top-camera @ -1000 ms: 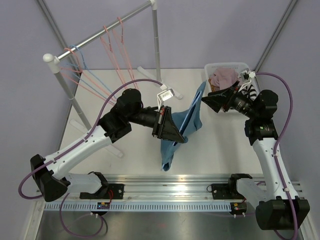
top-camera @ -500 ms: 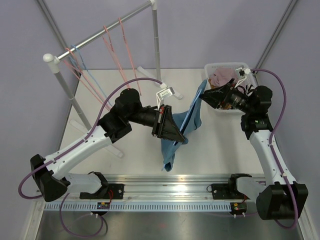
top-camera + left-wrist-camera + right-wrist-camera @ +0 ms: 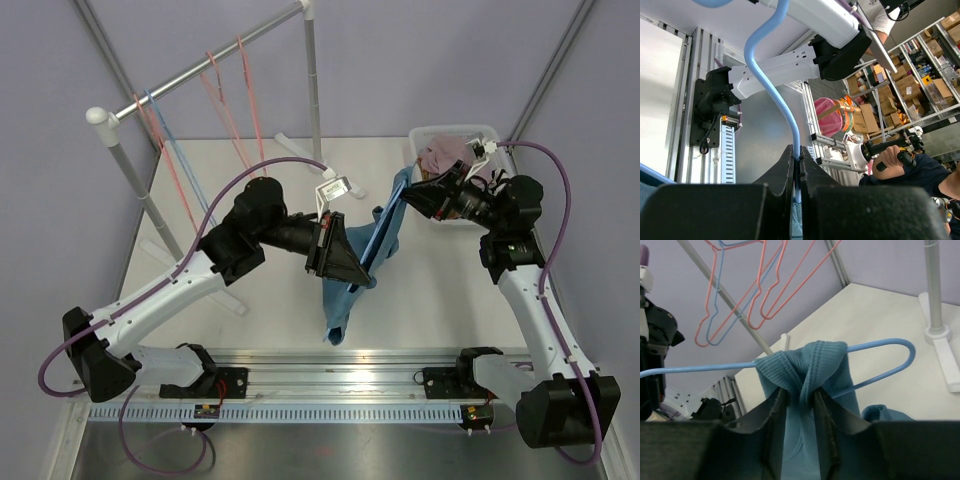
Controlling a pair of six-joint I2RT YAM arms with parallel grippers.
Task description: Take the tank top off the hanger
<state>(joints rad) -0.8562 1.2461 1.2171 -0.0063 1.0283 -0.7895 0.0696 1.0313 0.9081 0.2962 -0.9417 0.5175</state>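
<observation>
The soft, light tank top hangs on the thin hanger over the desk. The right pincer pinches its bunched strap, a good stretchy hold. The left pincer clamps the wire.

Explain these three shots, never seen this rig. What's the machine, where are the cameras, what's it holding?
Two robot arms are bolted at the near edge of a white table, each ending in a two-finger gripper. The overhead picture looks down from above and behind them; the other two come from cameras on the wrists, so each shows its own fingers. The left gripper is shut on a blue wire hanger. The right gripper pinches the teal ribbed tank top where it bunches over the hanger's bar. The top drapes down between the arms. At the back stands a metal clothes rail with spare red and blue hangers; back right, a white bin holds more clothes.
</observation>
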